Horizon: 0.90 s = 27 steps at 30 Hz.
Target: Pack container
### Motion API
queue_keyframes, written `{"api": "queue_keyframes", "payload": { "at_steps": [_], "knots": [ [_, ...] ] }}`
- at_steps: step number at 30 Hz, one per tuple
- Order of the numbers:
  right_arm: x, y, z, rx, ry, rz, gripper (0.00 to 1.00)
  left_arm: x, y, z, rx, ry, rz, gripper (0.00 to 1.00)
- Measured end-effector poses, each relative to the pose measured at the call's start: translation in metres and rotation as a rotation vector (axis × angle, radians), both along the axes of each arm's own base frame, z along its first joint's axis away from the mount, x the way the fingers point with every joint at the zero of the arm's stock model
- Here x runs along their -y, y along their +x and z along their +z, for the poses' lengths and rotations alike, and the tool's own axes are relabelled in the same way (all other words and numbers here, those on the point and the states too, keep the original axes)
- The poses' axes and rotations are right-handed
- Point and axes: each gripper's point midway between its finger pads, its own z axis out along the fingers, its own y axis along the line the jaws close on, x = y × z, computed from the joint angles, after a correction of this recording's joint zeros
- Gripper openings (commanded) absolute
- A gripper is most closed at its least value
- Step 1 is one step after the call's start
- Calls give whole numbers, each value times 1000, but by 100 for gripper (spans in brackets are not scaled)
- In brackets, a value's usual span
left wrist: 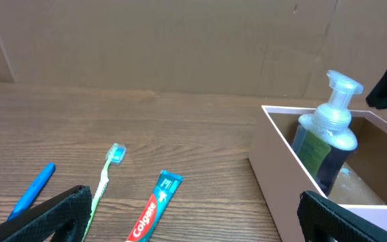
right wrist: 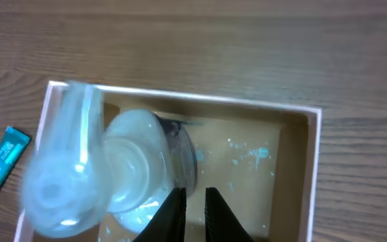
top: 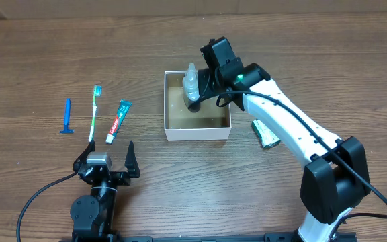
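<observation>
Container [top: 198, 134]: small square shallow cardboard box, white walls, brown inner floor with pale scuffs. It is set on the wooden table [top: 39, 54] right of centre, open side up.

A clear pump-top bottle [top: 191, 82] with dark liquid is seen standing inside, near the box's middle.

Right gripper [right wrist: 195, 212] is held over the box interior just beside the bottle. Its jaws are drawn nearly together, and nothing is seen in the slit.

Well left of the box, a blue plastic razor [top: 66, 117], a green-and-white toothbrush [top: 95, 111] and a teal-and-red toothpaste tube [top: 118, 121] are laid side by side.

Left gripper [top: 109, 146] is held near the toothpaste, jaws spread wide and empty.

A green-and-silver item [top: 266, 134], partly hidden by the right arm, is noted right of the box.
</observation>
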Motion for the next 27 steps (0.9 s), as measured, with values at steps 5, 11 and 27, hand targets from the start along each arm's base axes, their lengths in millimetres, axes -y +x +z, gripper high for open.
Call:
{"api": "queue_keyframes", "payload": {
  "at_steps": [5,11,27],
  "knots": [
    [-1,-2,-11,-13,7,1,12,0,0,0,0,0,0,100],
    [-10,5,-30,-25,27,10,13,0,0,0,0,0,0,100],
    [-18,3,-59,-87,40,28,13,0,0,0,0,0,0,100]
  ]
}}
